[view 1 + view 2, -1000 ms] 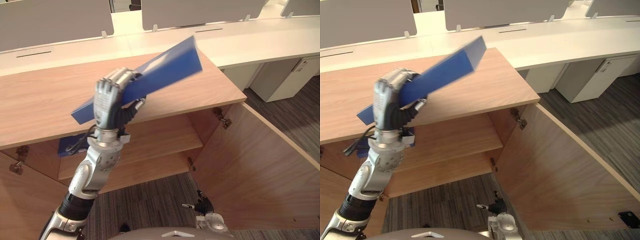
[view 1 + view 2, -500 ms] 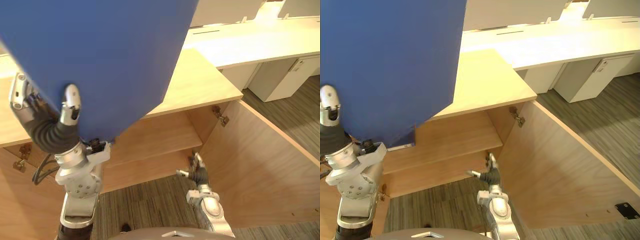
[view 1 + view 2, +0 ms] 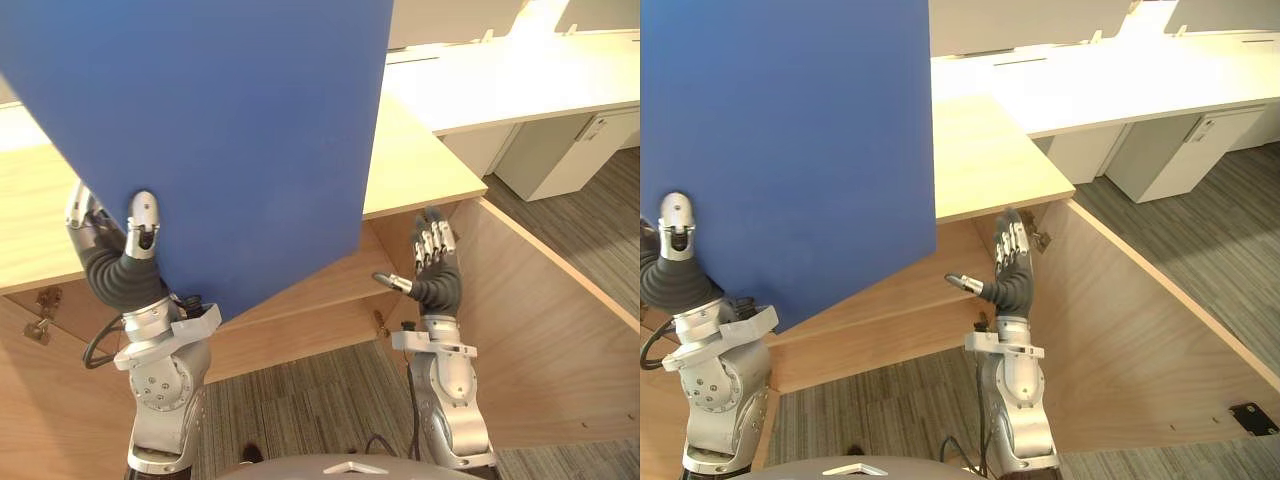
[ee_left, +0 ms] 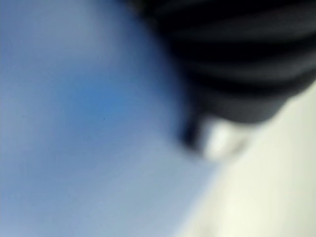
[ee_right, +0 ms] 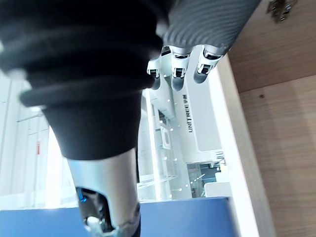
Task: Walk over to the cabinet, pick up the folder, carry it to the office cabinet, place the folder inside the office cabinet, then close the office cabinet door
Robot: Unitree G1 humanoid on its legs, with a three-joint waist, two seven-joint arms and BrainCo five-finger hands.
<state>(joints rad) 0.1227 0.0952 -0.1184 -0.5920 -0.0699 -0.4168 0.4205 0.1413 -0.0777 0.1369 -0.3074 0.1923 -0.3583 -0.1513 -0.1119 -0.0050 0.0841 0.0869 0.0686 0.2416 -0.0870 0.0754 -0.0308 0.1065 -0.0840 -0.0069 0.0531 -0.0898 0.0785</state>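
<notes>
Holding the folder [image 3: 220, 130] near its lower edge, the left robot hand [image 3: 128, 268] sits at lower left, thumb on the blue face and fingers behind, pinching it. The folder stands face-on across the upper left, its long axis seemingly running up out of frame. The right robot hand [image 3: 437, 275], right of centre, is spread and empty, nearer the cabinet [image 3: 430, 170] opening. The door [image 3: 540, 330] hangs wide at lower right, and the shelf [image 3: 330, 280] looks bare where it shows. The folder likely must tip flat and travel down-right.
</notes>
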